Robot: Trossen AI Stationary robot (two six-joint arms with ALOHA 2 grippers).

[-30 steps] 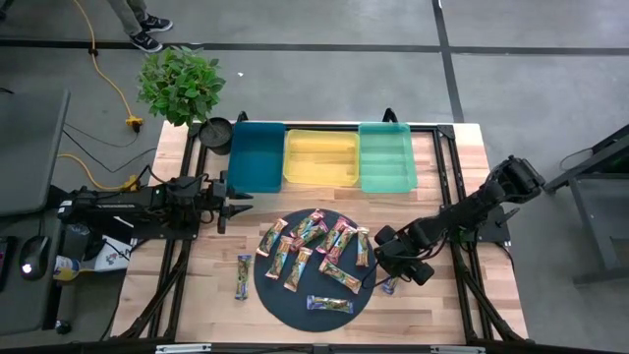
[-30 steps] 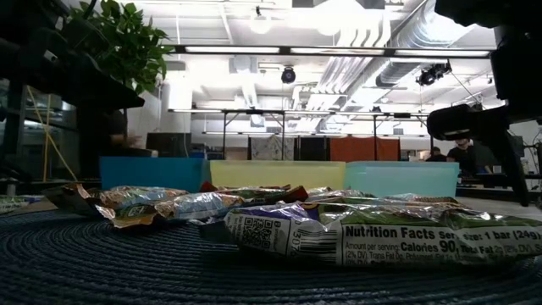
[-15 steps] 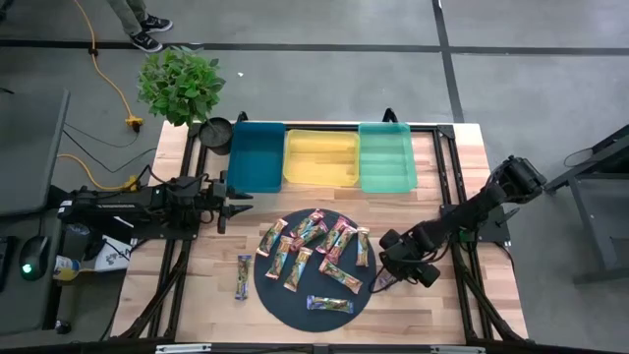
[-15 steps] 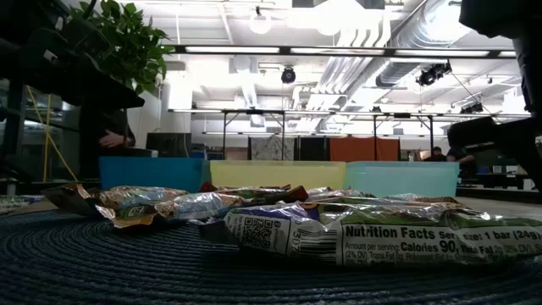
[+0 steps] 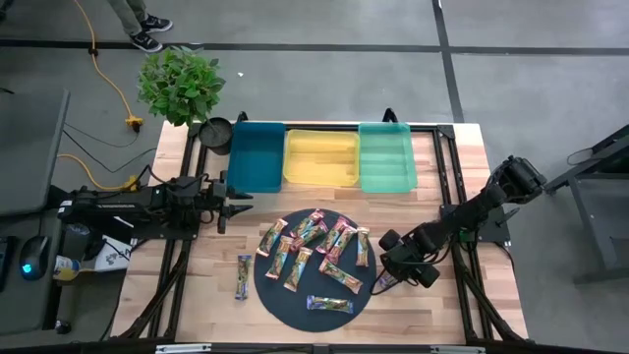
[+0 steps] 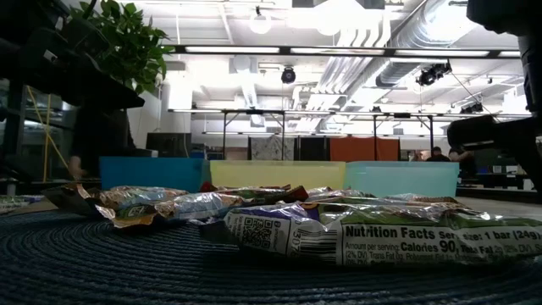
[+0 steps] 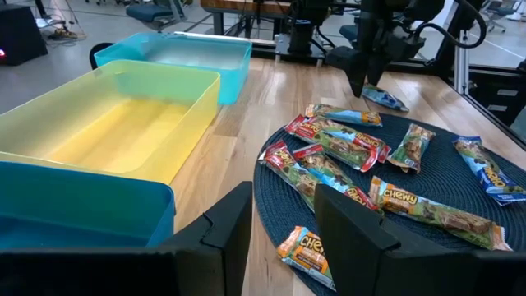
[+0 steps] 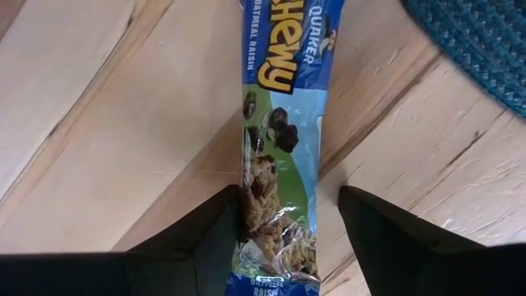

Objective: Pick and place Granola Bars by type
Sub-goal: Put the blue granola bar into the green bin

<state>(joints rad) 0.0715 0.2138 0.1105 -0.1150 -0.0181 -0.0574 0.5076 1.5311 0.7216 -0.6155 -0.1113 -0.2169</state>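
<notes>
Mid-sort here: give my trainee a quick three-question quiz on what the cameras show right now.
1. True or false: the right tool straddles a blue-wrapped bar lying on bare wood.
2. How many trays stand at the table's far edge?
3. Multiple choice: the left tool is A) over the round mat, B) off the mat, over bare wood, C) inside the yellow tray.

Key: 1 true; 2 three, namely the blue tray, the yellow tray and the green tray; 3 B.
</notes>
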